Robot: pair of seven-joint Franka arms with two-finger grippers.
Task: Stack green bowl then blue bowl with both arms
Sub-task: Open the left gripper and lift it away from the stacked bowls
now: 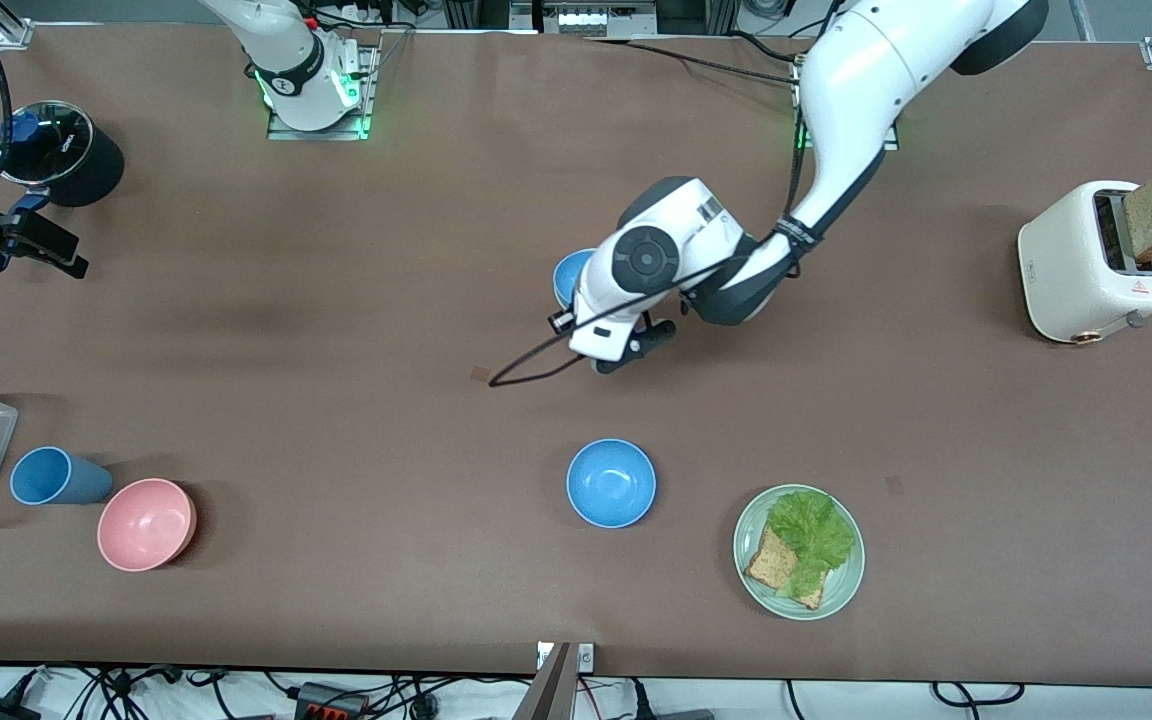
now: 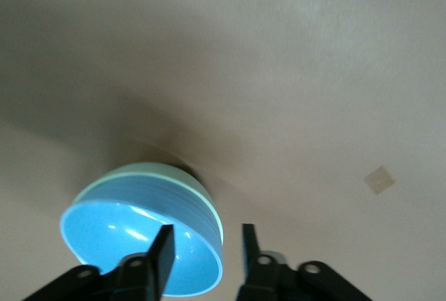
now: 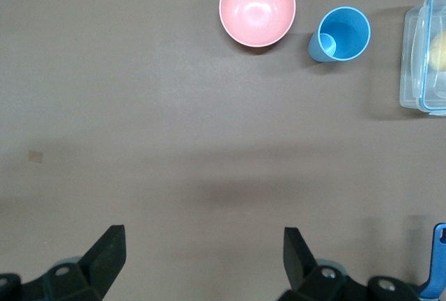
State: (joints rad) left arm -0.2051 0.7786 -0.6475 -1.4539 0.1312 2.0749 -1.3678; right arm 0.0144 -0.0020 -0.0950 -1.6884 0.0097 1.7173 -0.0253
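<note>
Front view, left arm: it reaches from its base toward the middle of the table (image 1: 336,330); the left gripper (image 1: 626,355) hangs low beside a blue bowl (image 1: 568,277) that the wrist mostly hides.
Front view, right arm: only its base (image 1: 311,75) and a dark gripper part at the edge, at the right arm's end of the table, show; it waits.
Front view, other things: a second blue bowl (image 1: 611,482) lies nearer the camera, apart from the first; a green plate (image 1: 798,552) with lettuce and toast is beside it; a pink bowl (image 1: 146,523) and a blue cup (image 1: 54,476) sit toward the right arm's end; a toaster (image 1: 1096,262) holds bread.
Left wrist view: the blue bowl (image 2: 139,245) sits nested in the green bowl (image 2: 202,193), whose pale rim shows under it. The left gripper (image 2: 205,252) is narrowly parted, gripping nothing I can see, one finger over the blue rim.
Right wrist view: the right gripper (image 3: 202,252) is spread wide and empty, high over bare table.
Risk: if the fingers lift unevenly off the rim, they could drag the blue bowl and tip the stack.
Writing: the toaster carries a small red warning triangle; no words are readable.
</note>
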